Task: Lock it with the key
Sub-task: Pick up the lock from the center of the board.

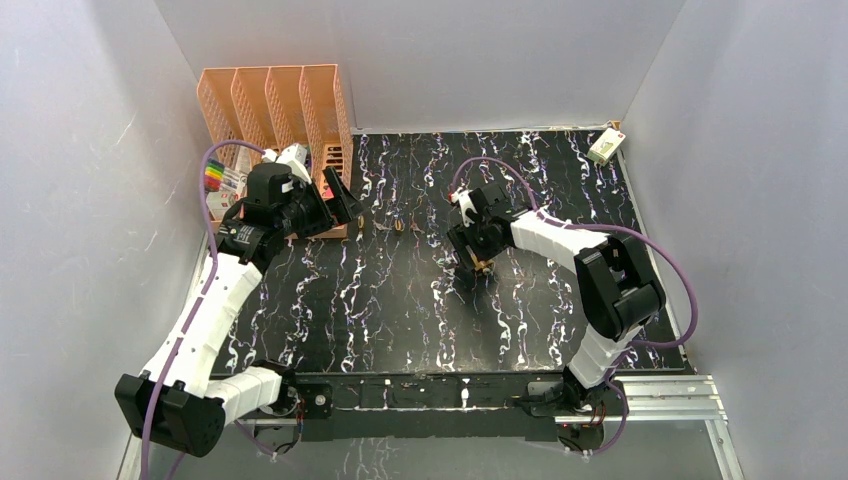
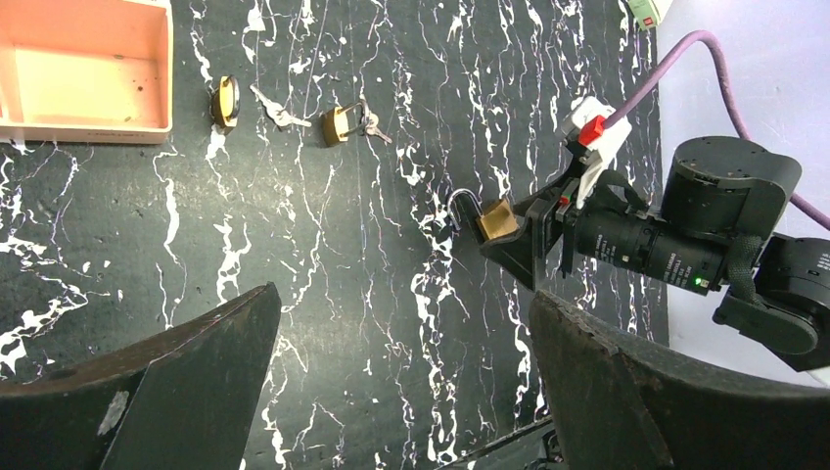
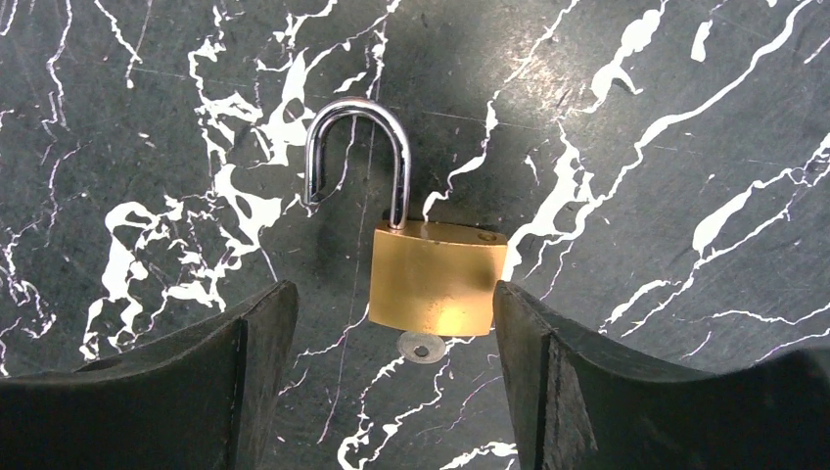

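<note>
Black, white-veined tabletop [image 1: 400, 320] is seen, and right of its centre a brass padlock [image 3: 437, 279] lies flat, its shackle [image 3: 357, 113] swung open, a key head [image 3: 423, 347] at its lower edge. The right arm [image 1: 560, 240] is bent down over it, the right jaws open on both flanks. The left arm [image 1: 215, 300] is stretched to the upper left, the left jaws wide open.

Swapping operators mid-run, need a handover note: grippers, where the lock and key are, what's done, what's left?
Left gripper: open, empty, hovering over the table.
Right gripper: open, jaws either side of the padlock, not clamped.
Padlock lies flat mid-table, shackle swung open, so unlocked. The silver bit at its base looks like the key, mostly hidden.
Two more padlocks, keys beside them, lie near the orange tray.
Done: padlock placed. Left: close the shackle, turn the key.
</note>
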Controlling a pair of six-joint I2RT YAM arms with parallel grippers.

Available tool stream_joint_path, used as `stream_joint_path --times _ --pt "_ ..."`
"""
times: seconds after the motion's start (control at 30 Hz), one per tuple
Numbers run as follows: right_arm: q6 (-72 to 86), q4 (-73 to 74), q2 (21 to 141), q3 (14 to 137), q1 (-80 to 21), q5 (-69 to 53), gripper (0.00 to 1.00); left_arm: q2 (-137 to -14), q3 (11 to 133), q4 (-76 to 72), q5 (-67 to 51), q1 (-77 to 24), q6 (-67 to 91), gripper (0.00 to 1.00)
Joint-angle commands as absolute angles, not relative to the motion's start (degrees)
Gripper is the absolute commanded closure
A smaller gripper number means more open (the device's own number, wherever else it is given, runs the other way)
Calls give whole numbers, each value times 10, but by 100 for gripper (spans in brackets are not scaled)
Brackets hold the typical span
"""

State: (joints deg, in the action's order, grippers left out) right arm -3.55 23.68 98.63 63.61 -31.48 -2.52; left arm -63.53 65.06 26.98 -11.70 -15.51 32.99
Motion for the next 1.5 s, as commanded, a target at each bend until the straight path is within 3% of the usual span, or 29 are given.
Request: stream_joint_path --times 0.0,0.3,0.63,0.77,0.8,0.9,1.13,1.3,1.47 --pt "-20 207 982 625 -316 -3 18 -616 655 274 -137 -153 321 2" --pt "-15 189 996 623 -316 4 20 -615 658 279 -137 -153 320 2" --pt "-4 176 1013 600 -315 -14 29 -614 652 283 -134 -153 317 2" --pt "17 180 1013 594 -315 -16 43 -611 648 284 -132 -153 316 2" --pt "19 181 1005 589 -315 -16 57 -610 646 286 -131 -153 315 2" --pt "13 177 986 583 -316 -22 69 -610 642 284 -132 -153 314 2" --pt "-27 186 928 626 -315 -210 85 -607 626 251 -169 -153 258 2" --pt "-28 193 899 667 -315 -415 84 -584 584 155 -297 -153 211 2" --pt "-19 205 875 688 -315 -523 83 -572 534 40 -496 -153 205 2"
